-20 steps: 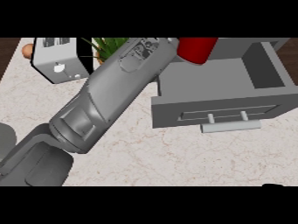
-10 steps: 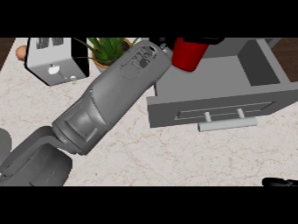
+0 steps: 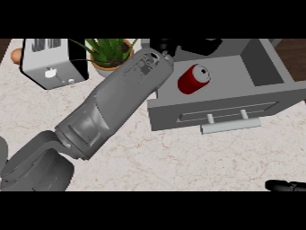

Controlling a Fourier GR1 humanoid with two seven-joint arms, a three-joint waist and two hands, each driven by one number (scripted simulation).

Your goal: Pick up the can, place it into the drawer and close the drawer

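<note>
- Can (image 3: 194, 79): stands inside the open drawer (image 3: 264, 67), apart from the hand; placement step looks complete.
- Left hand (image 3: 181, 45): above the drawer's far edge; finger state cannot be determined.
- Right hand (image 3: 293, 186): near right corner, fingers straight, resting; positioned for closing the drawer.

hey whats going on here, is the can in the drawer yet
Yes, it looks that way. The red can stands slightly tilted inside the open grey drawer, and no hand grips it. The robot's left hand shows as black fingers at the drawer's far end, beyond the can. The right hand sits low at the view's right. The drawer is not yet closed.
</note>
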